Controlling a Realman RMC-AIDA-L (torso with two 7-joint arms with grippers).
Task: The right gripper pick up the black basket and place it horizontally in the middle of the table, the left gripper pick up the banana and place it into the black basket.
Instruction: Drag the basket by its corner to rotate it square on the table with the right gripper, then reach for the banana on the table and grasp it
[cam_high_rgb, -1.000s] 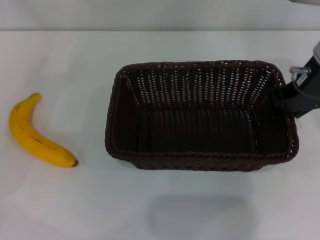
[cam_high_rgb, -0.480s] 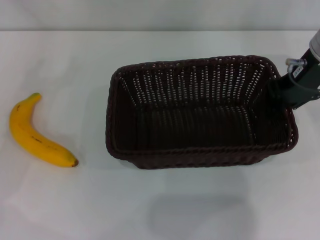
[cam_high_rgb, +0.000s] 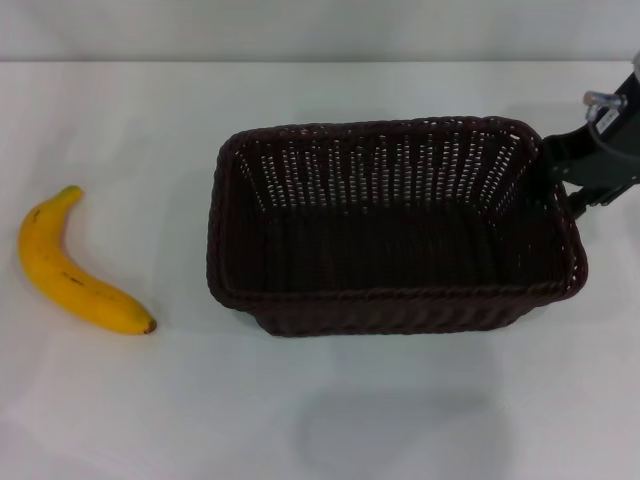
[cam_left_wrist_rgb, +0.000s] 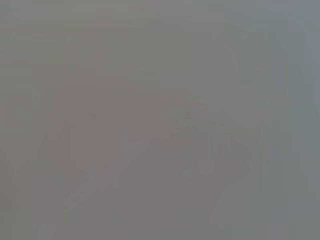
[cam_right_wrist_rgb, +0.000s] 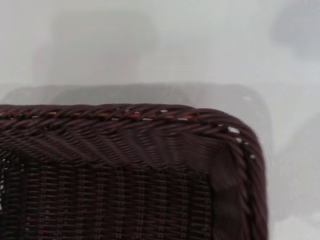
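Note:
The black basket (cam_high_rgb: 390, 310) stands empty on the white table (cam_high_rgb: 300, 410), a little right of the middle, with its long side across my view. My right gripper (cam_high_rgb: 560, 172) is at the far right corner of the basket's short right wall and is opening to let go of its rim there. The right wrist view shows a corner of the basket (cam_right_wrist_rgb: 125, 145) from close above, with the table beyond it. The banana (cam_high_rgb: 70, 280) lies on the table at the far left, well apart from the basket. My left gripper is out of view, and the left wrist view shows only flat grey.
The table's far edge (cam_high_rgb: 320, 62) runs across the top of the head view. Bare tabletop lies between the banana and the basket and along the front.
My right gripper has moved toward the far side, taking the basket's right end with it. The basket has turned and shifted slightly. The banana has not moved.

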